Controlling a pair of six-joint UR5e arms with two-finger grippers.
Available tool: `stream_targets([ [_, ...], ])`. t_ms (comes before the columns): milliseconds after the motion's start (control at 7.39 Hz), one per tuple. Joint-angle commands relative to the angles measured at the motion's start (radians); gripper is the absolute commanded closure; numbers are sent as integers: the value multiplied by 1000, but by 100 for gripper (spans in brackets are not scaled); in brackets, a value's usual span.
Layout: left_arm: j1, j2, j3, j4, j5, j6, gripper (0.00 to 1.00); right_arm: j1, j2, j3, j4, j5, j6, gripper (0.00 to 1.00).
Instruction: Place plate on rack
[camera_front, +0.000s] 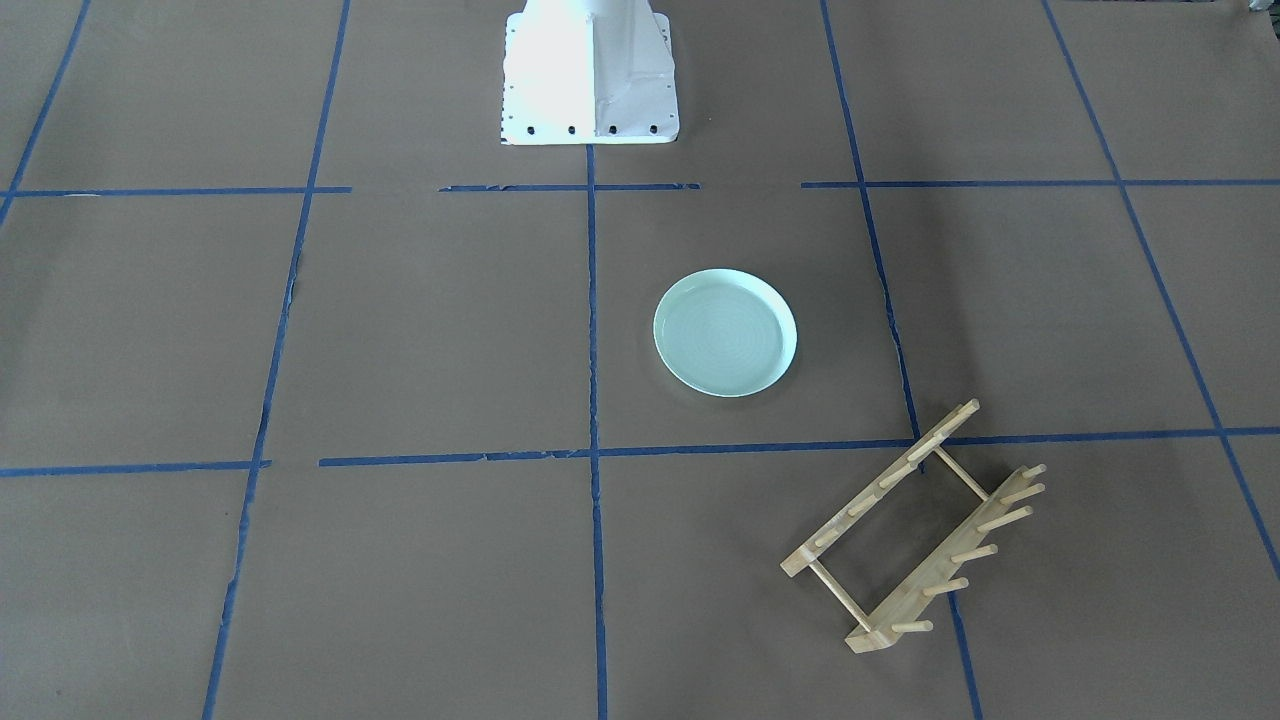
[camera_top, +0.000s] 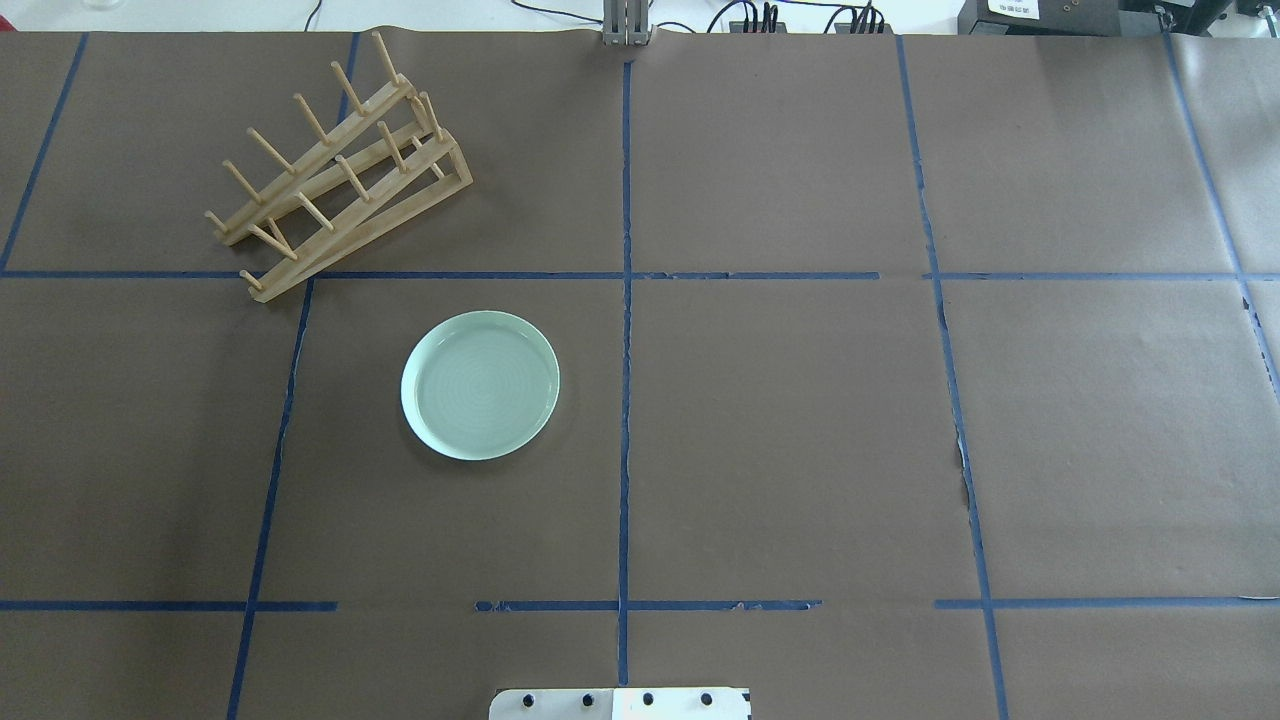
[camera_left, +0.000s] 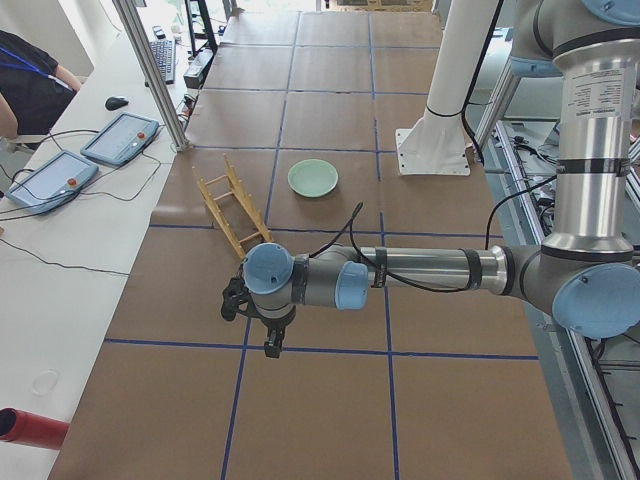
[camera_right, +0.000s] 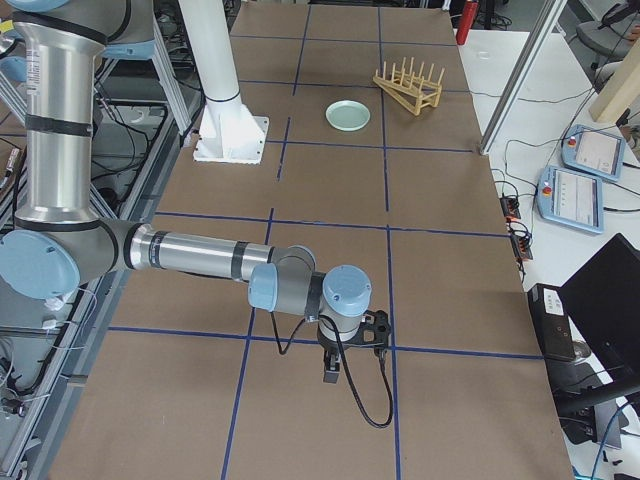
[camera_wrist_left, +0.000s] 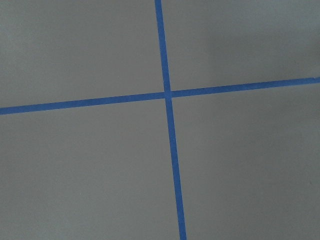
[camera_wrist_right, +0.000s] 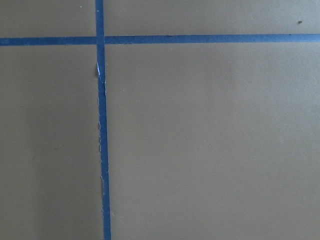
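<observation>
The pale mint-green plate (camera_top: 480, 385) lies flat on the brown table, left of the centre tape line; it also shows in the front-facing view (camera_front: 725, 332). The light wooden rack (camera_top: 340, 165) stands empty at the far left, askew to the tape lines, about one plate-width beyond the plate (camera_front: 910, 530). My left gripper (camera_left: 272, 345) shows only in the exterior left view, pointing down far from both. My right gripper (camera_right: 333, 372) shows only in the exterior right view, also far away. I cannot tell whether either is open or shut. Both wrist views show only bare table and blue tape.
The white robot base (camera_front: 590, 80) stands at the table's near middle edge. Blue tape lines (camera_top: 625, 300) grid the brown table cover. Teach pendants (camera_left: 120, 138) and a person sit at a side bench beyond the rack. A metal post (camera_top: 626, 25) stands at the far edge.
</observation>
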Motion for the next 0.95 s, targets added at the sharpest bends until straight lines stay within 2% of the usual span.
stream_targets([
  [0, 0, -1, -30, 6, 3, -2, 0, 0, 0, 0, 0, 0, 0, 0],
  [406, 2, -15, -191, 32, 11, -21, 0, 1, 0, 0, 0, 0, 0, 0],
  [541, 11, -42, -234, 31, 12, -97, 0, 0, 0, 0, 0, 0, 0, 0],
  [812, 105, -116, -291, 32, 12, -265, 0, 0, 0, 0, 0, 0, 0, 0],
])
